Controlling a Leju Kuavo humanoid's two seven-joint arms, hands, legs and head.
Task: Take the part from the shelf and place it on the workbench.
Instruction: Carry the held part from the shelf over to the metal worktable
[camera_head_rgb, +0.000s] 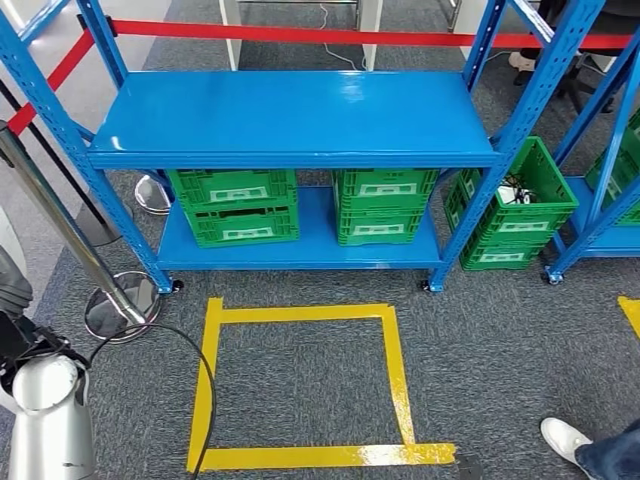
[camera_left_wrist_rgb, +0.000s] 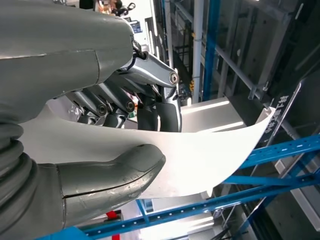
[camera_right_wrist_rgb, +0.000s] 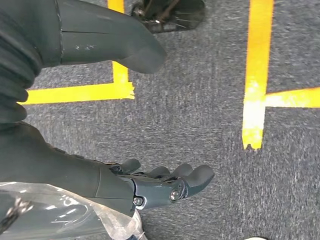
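Note:
In the left wrist view my left hand (camera_left_wrist_rgb: 124, 95) grips a thin, curved white sheet part (camera_left_wrist_rgb: 211, 145), with the thumb (camera_left_wrist_rgb: 113, 172) under it and the darker fingers (camera_left_wrist_rgb: 158, 107) pressed on its other face. The part reaches well beyond the hand towards blue shelf beams. My right hand (camera_right_wrist_rgb: 75, 170) hangs over the grey carpet with its fingers (camera_right_wrist_rgb: 177, 182) spread and nothing in them. In the head view the blue shelf (camera_head_rgb: 294, 115) stands straight ahead, and my silver left forearm (camera_head_rgb: 49, 420) shows at the lower left.
Green crates (camera_head_rgb: 234, 205) (camera_head_rgb: 385, 205) sit on the lower board, and another (camera_head_rgb: 513, 205) stands beside the shelf's right. A yellow tape square (camera_head_rgb: 302, 385) marks the carpet. Chrome barrier posts (camera_head_rgb: 68, 235) stand at the left. A person's shoe (camera_head_rgb: 566, 438) is at the lower right.

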